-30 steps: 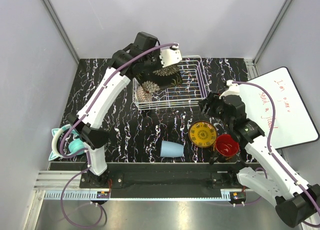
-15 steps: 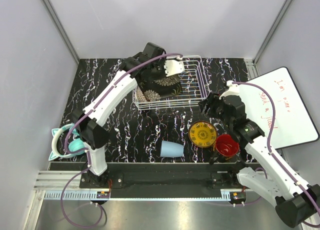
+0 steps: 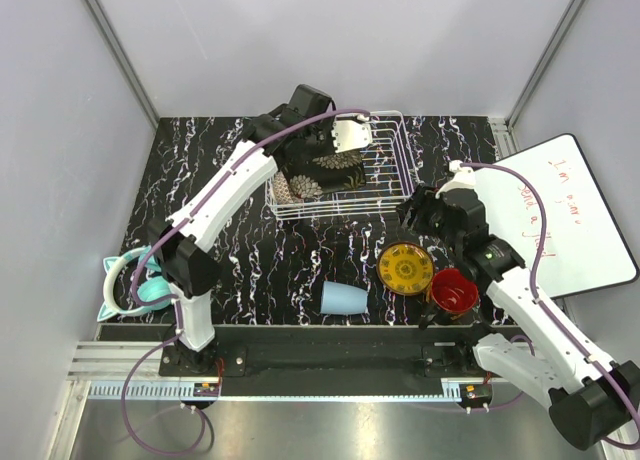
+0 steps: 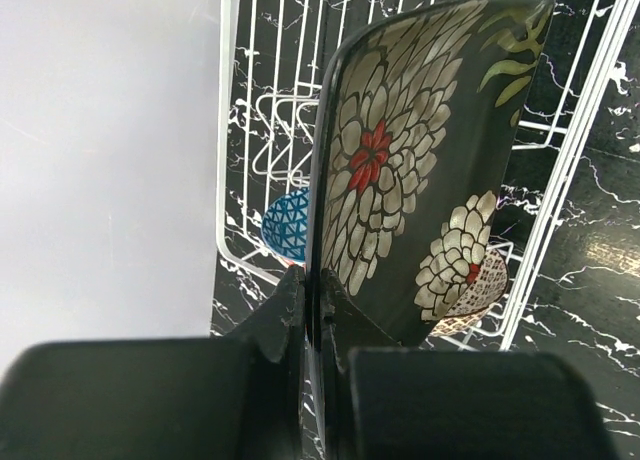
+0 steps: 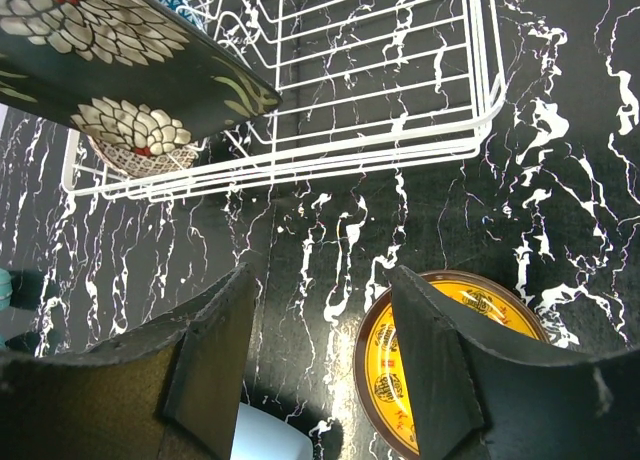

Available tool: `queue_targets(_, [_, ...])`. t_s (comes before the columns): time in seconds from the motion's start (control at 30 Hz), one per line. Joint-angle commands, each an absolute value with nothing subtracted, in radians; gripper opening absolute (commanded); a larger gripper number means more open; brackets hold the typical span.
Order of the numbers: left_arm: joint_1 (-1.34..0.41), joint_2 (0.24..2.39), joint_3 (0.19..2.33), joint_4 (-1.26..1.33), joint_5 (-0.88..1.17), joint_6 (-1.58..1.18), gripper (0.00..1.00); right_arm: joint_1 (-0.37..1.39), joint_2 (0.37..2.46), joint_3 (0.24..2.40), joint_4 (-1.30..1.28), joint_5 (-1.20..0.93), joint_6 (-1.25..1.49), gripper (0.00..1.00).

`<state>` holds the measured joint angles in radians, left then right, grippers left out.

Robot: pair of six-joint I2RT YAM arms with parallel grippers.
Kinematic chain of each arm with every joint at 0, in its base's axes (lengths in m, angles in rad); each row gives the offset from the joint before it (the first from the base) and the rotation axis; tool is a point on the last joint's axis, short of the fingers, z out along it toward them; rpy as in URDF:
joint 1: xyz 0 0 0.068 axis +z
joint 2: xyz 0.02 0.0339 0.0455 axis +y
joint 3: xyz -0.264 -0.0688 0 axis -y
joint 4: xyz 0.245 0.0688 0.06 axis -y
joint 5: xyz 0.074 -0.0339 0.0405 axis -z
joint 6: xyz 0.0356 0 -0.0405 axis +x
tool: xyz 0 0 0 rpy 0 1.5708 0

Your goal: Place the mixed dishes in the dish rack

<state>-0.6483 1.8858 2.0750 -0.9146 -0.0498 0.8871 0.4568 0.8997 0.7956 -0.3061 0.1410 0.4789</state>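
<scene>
My left gripper is shut on the edge of the black square floral plate. The plate stands on edge over the left part of the white wire dish rack. Under it in the rack lie a blue patterned bowl and a beige patterned bowl. My right gripper hangs open over bare table in front of the rack. The yellow round plate, the light-blue cup and the red-inside mug sit near it.
A whiteboard with red writing lies at the table's right edge. Teal rounded items rest at the front left beside the left arm's base. Grey walls close in the back and both sides.
My left arm has swung the floral plate a little rightward and lower over the rack, turning it more on edge. The right arm has barely shifted.
</scene>
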Motion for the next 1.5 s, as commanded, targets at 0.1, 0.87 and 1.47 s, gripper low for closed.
queue_targets(0.1, [-0.655,1.868,2.204,-0.755,-0.074,0.949,0.0,0.449,0.907,0.807,-0.293,0.155,0.488,0.64])
queue_targets(0.87, [-0.658,1.902,2.132,-0.701,-0.086,0.976,0.0,0.442,0.87,0.782,-0.295,0.156,0.491,0.64])
queue_targets(1.47, [-0.66,1.856,1.891,-0.661,-0.124,0.991,0.0,0.433,0.857,0.792,-0.318,0.164,0.502,0.64])
